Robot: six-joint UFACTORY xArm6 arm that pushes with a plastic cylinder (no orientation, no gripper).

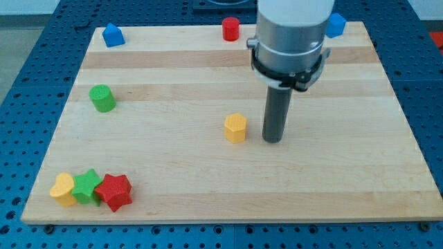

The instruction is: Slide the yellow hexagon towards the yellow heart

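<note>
Nearest the view's bottom, at its left corner, three blocks sit in a tight row on the bench [208,200]: the yellow heart [62,189], a green star [87,185] touching it, and a red star [114,191] touching that one.

Farther up, near the middle, the yellow hexagon [235,128] stands alone, well apart from the heart. My tip [273,140] rests on the wood just to the hexagon's right, with a narrow strip of wood showing between them. The rod has no fingers, so there is nothing to open or close and it holds nothing.

As I judge it, most of the task remains: the hexagon has a long diagonal run to make, down and to the view's left, and the two stars lie close beside the goal.

Beyond, a green cylinder [102,98] sits at the left. Along the top edge are a blue block [113,34] with a peaked top, a red cylinder [230,29], and a blue block [336,24] partly hidden behind the arm, its shape unclear.
</note>
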